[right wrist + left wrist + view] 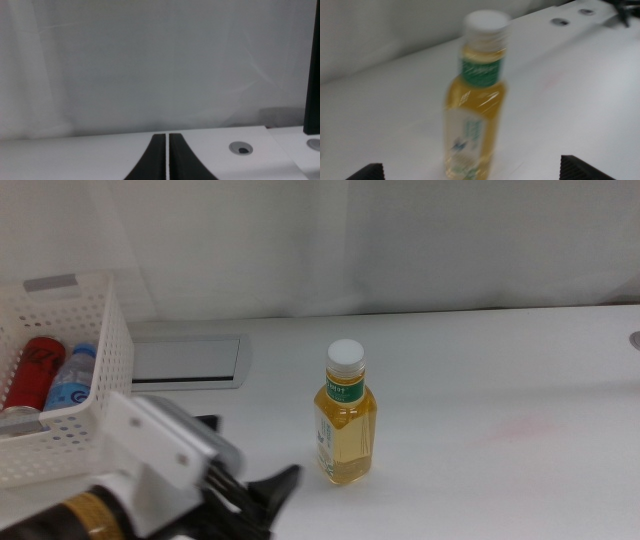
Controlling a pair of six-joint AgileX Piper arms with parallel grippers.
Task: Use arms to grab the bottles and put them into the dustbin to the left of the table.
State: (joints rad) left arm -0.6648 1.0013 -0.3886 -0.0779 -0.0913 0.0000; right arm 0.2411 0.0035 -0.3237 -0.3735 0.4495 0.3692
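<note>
Left gripper (470,172) open; blurred yellow bottle (475,100) between.

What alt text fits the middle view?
A yellow bottle stands upright on the white table, with the left gripper low beside it, apart, jaws open. A white dustbin at the left edge already holds a water bottle and a red can.

Bottle (346,425) right of dustbin (105,370) — apart
</note>
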